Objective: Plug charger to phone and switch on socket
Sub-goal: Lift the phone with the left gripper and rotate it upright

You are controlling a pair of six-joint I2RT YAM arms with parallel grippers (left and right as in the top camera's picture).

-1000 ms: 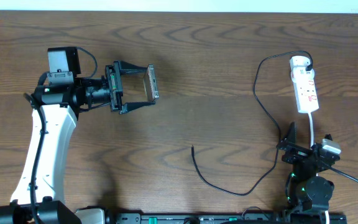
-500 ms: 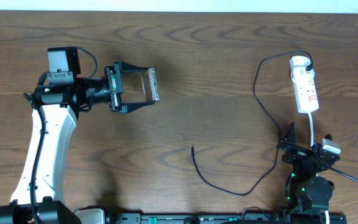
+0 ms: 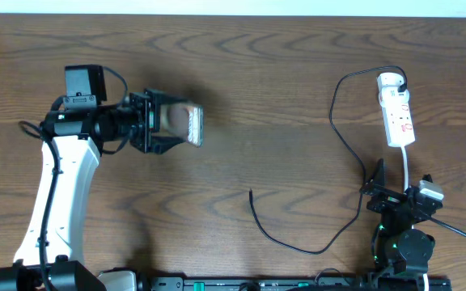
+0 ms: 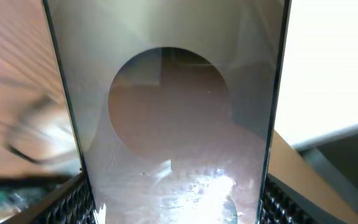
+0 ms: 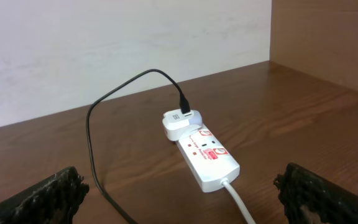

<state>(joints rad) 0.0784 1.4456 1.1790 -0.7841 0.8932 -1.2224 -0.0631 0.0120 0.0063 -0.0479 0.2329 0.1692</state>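
Overhead, we see the left gripper [image 3: 180, 125] clamped on the phone [image 3: 194, 128] at the table's [image 3: 298, 81] left, the charger [image 3: 252, 202] tip mid-table and the socket [image 3: 396, 113] far right. The left wrist shows the phone filling the gap between the fingers [image 4: 73, 202]. The right wrist shows the right gripper [image 5: 185, 193] spread wide and empty, facing the socket.

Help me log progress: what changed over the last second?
The left hand, shut on the phone, tilted down at the wrist, turning the phone and carrying it slightly toward the robot. Nothing was grasped or released. The charger, socket and right arm stayed put.
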